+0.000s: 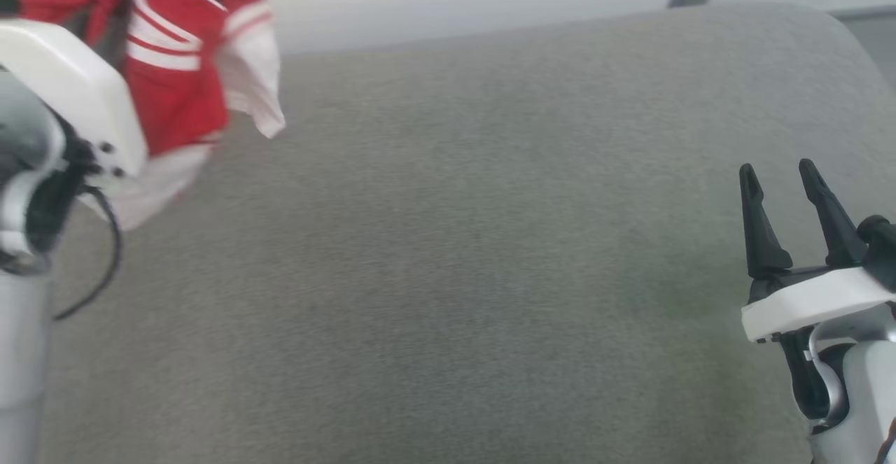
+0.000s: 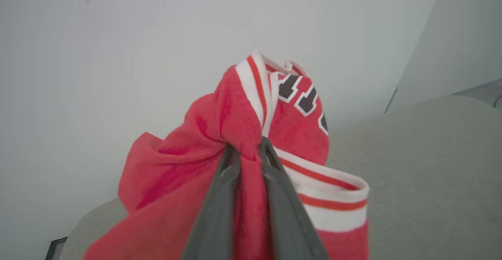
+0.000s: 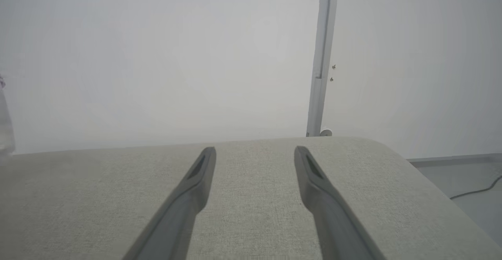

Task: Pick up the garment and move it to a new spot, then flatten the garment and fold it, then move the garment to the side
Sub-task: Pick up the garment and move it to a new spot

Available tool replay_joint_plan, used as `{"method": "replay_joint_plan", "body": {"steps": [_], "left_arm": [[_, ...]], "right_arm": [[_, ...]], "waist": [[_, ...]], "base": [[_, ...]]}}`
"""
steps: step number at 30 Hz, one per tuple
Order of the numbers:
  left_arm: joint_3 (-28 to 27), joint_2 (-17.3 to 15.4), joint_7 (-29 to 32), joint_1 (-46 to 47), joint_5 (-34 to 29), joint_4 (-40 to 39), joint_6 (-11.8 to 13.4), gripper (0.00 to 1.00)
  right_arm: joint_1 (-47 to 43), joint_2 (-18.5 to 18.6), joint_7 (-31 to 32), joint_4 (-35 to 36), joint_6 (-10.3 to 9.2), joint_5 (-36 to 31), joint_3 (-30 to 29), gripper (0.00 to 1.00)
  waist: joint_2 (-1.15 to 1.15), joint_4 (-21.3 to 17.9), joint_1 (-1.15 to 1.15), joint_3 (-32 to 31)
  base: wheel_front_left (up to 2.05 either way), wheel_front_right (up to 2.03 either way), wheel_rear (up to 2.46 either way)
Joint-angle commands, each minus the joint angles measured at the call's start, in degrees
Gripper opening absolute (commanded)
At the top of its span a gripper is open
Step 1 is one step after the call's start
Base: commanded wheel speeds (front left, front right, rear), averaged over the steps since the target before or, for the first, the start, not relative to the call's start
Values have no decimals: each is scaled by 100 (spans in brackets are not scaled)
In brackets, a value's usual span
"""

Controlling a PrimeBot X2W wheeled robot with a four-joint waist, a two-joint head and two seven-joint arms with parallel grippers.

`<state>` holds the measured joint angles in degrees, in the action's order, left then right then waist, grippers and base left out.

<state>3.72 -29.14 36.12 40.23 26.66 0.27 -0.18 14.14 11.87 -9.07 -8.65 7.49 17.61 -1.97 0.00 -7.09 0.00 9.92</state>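
The garment [image 1: 178, 65], a red jersey with white sleeves and striped trim, hangs bunched in the air at the upper left of the head view, above the grey cushioned surface [image 1: 455, 240]. In the left wrist view my left gripper [image 2: 247, 144] is shut on a fold of the garment [image 2: 219, 134], with black lettering showing beside the fingers. My left arm's white housing [image 1: 70, 93] covers part of the cloth. My right gripper [image 1: 777, 173] stands open at the lower right, nothing between its fingers, and in the right wrist view the right gripper [image 3: 255, 152] hovers over the bare cushion.
The grey cushioned surface [image 3: 251, 197] has a rounded far edge, with a pale wall behind it. A grey upright post [image 3: 323, 56] stands beyond the right corner. A dark cable [image 3: 476, 191] lies on the floor at the right.
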Motion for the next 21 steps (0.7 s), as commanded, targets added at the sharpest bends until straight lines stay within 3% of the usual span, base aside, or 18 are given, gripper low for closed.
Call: {"method": "replay_joint_plan", "body": {"steps": [1,11,21], "left_arm": [[6,34,2,-60,36,-49,29,0],[771,545,277,-394,128,-339,-108,0],[1427,683,428,-924,40,318,-308,0]], "right_arm": [[-32,-33,-32,-12,0,-22,2,100],[-57,-204,-224,-198,0,-39,-72,100],[-18,-336,-381,-449,0,2,35,100]], "waist": [[0,-165,0,76],[0,-734,0,312],[0,-890,0,546]], "base": [[0,0,0],[0,0,0],[0,0,0]]}}
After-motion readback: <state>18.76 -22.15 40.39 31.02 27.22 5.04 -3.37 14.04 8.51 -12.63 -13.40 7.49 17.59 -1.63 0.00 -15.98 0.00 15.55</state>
